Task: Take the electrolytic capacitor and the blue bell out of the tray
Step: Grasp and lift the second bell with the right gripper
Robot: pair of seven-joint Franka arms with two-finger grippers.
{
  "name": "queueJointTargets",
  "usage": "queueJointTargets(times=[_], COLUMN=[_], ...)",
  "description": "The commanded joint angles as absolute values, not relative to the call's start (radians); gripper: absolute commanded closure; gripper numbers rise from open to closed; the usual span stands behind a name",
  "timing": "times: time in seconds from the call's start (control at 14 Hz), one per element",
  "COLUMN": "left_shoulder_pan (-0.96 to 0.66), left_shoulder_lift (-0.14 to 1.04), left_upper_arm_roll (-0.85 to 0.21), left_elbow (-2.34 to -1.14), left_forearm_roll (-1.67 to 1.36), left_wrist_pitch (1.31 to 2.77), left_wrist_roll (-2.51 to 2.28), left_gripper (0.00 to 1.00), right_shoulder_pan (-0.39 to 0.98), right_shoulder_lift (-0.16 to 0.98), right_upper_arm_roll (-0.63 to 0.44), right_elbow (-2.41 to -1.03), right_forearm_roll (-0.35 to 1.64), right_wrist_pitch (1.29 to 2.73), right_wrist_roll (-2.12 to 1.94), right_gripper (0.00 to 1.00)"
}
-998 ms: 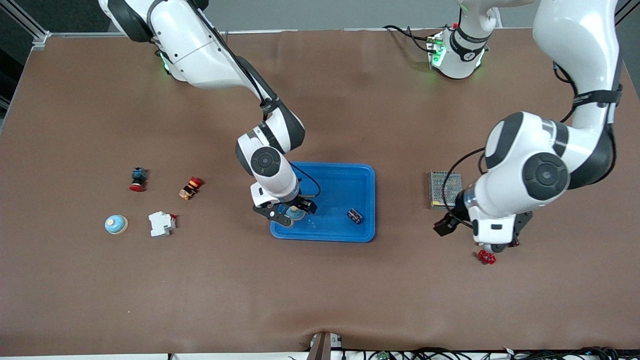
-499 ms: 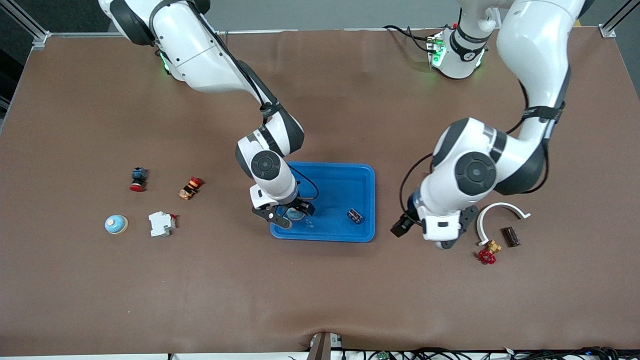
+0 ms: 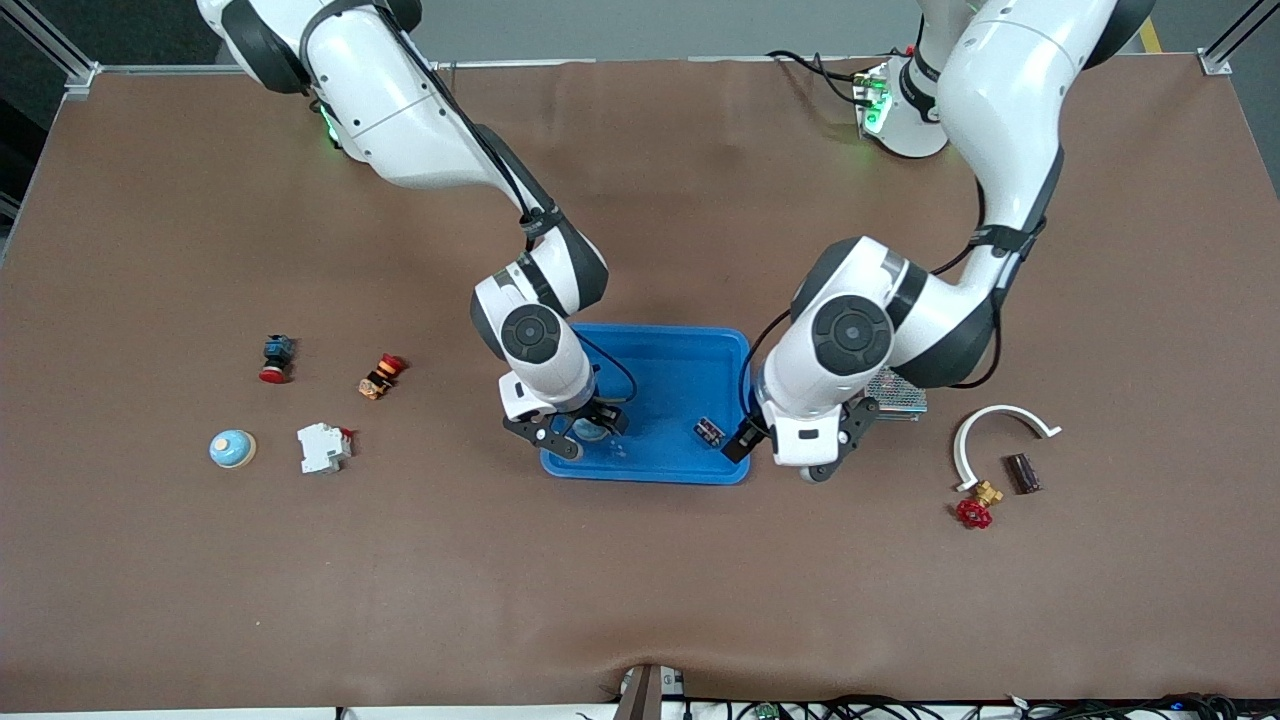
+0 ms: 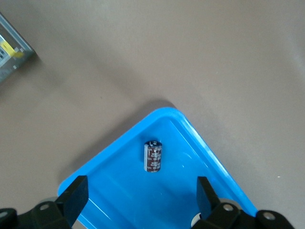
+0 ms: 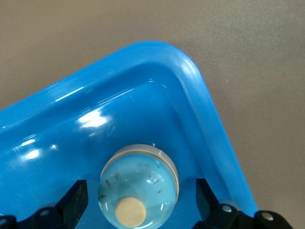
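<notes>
We see the right gripper (image 3: 563, 432) spread wide inside the glossy blue plastic tray (image 3: 700, 355), its fingers (image 5: 72, 200) flanking, not pinching, the domed pale-blue bell with a tan button (image 5: 138, 186), which sits in the tray corner nearer the front camera. The left gripper (image 3: 790, 458) hangs wide and empty over the tray's rim at the left arm's end; the small dark cylindrical capacitor (image 4: 153, 156) lies on its side in that corner. Both arms bend down steeply.
</notes>
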State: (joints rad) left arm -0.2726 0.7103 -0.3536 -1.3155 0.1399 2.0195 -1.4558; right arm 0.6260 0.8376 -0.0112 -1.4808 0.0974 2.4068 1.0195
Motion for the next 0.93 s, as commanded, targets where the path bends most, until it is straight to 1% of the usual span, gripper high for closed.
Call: queueJointTargets(times=[0.0, 0.07, 0.21, 0.29, 0.36, 0.57, 0.86], left_shoulder_pan=[-0.311, -0.317, -0.325, -0.328, -0.33, -0.331, -0.331], left_shoulder_lift=[0.748, 0.759, 0.773, 0.781, 0.793, 0.825, 0.845], left_upper_arm_roll=[-0.337, -0.337, -0.337, -0.337, -0.336, -0.331, -0.331], left_elbow=[-1.293, -1.295, -1.301, -1.302, -1.302, -1.302, -1.302], left_forearm_roll=[0.163, 0.164, 0.167, 0.167, 0.172, 0.208, 0.209], left_wrist_pitch=[2.036, 2.037, 2.063, 2.071, 2.082, 2.121, 2.132], left_wrist_roll=[-1.508, -1.515, -1.535, -1.536, -1.536, -1.536, -1.539], left_gripper=[0.0, 0.0, 0.0, 0.0, 0.0, 0.0, 0.0], right_shoulder_pan=[0.623, 0.623, 0.624, 0.624, 0.63, 0.632, 0.617], right_shoulder_lift=[0.871, 0.876, 0.877, 0.877, 0.877, 0.871, 0.867], right_upper_arm_roll=[-0.009, -0.009, -0.009, -0.009, -0.009, -0.008, -0.006], right_elbow=[-1.431, -1.427, -1.425, -1.424, -1.419, -1.405, -1.293], right_forearm_roll=[0.084, 0.084, 0.084, 0.086, 0.086, 0.097, 0.101], right_wrist_pitch=[2.398, 2.398, 2.398, 2.398, 2.396, 2.384, 2.18], right_wrist_roll=[1.039, 1.039, 1.039, 1.04, 1.042, 1.058, 1.072], right_gripper=[0.0, 0.13, 0.56, 0.88, 1.0, 1.0, 1.0])
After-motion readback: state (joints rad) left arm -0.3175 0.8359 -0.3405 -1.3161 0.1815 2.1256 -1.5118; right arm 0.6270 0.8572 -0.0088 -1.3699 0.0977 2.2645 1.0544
